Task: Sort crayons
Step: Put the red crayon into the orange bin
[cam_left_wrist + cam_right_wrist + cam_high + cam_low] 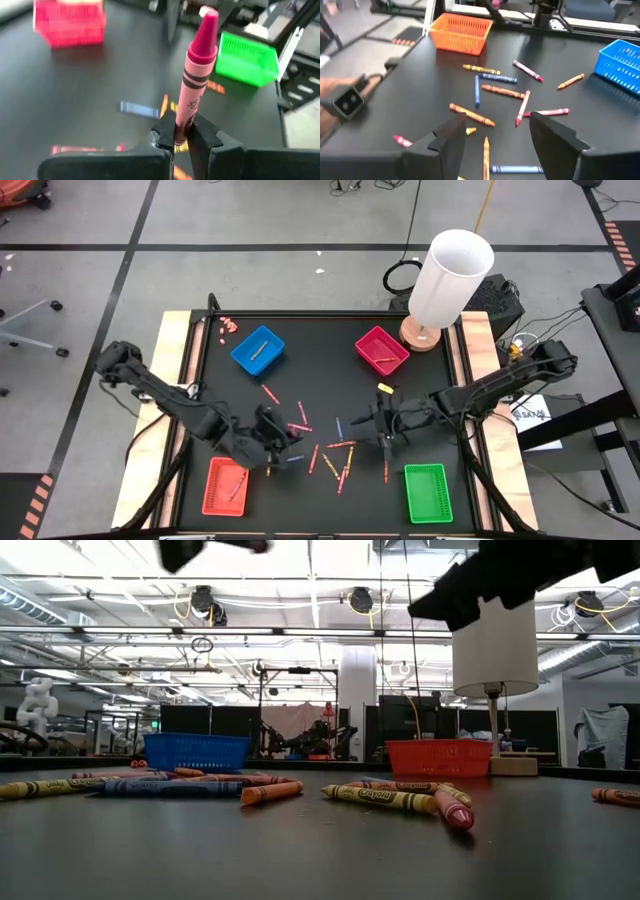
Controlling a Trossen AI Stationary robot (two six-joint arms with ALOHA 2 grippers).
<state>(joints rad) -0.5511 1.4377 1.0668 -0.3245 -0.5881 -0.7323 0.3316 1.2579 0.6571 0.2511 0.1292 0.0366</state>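
Many crayons [330,455] lie scattered at varied angles across the tabletop's [320,380] near middle, with bare tabletop toward the far edge. The left end effector [181,134] is clenched on a pink crayon [196,75], standing tip up. The right end effector [495,132] hangs released above them.

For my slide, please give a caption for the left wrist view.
Left end effector grips a pink crayon upright.

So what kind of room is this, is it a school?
Probably not a school; more likely a robotics lab or workshop. The low view shows a big hall with bare ceiling pipes and lights, and machines on benches behind the black table; the high view shows taped lines on the floor.
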